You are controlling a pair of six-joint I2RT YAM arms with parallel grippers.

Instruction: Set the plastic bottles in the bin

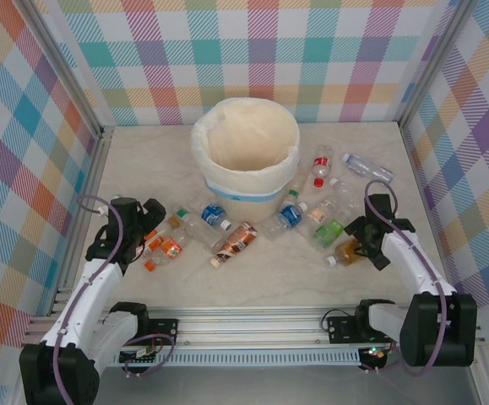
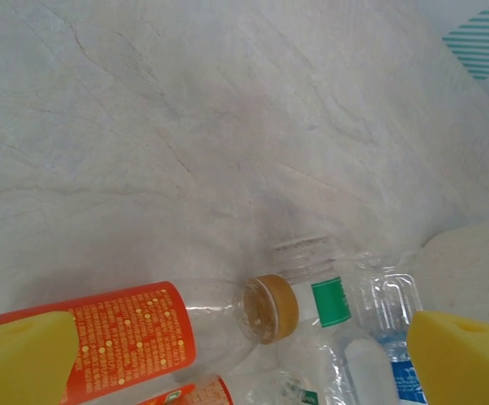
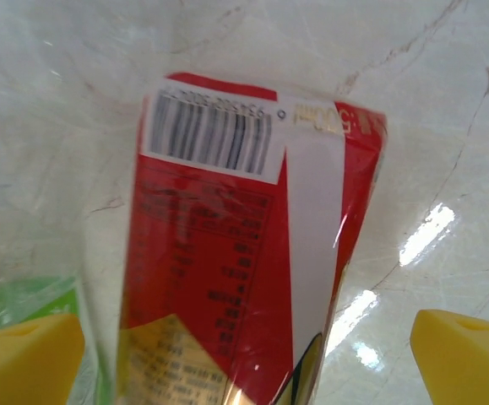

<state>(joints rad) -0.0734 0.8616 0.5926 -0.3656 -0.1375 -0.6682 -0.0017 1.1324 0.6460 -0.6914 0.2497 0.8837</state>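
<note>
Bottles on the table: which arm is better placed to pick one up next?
Right. The right tool, open, straddles the red-labelled bottle squarely. The left tool, also open, has the orange-labelled bottle off to one side, with other bottles crowding the middle.

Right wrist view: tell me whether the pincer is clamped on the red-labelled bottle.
No, the right pincer holds its yellow fingers wide apart, bare table showing between one and the red-labelled bottle.

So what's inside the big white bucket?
Inside the bin I can see just its pale liner. The near wall hides the lowest part, so I cannot check there. The plastic bottles I can see lie on the table outside.
</note>
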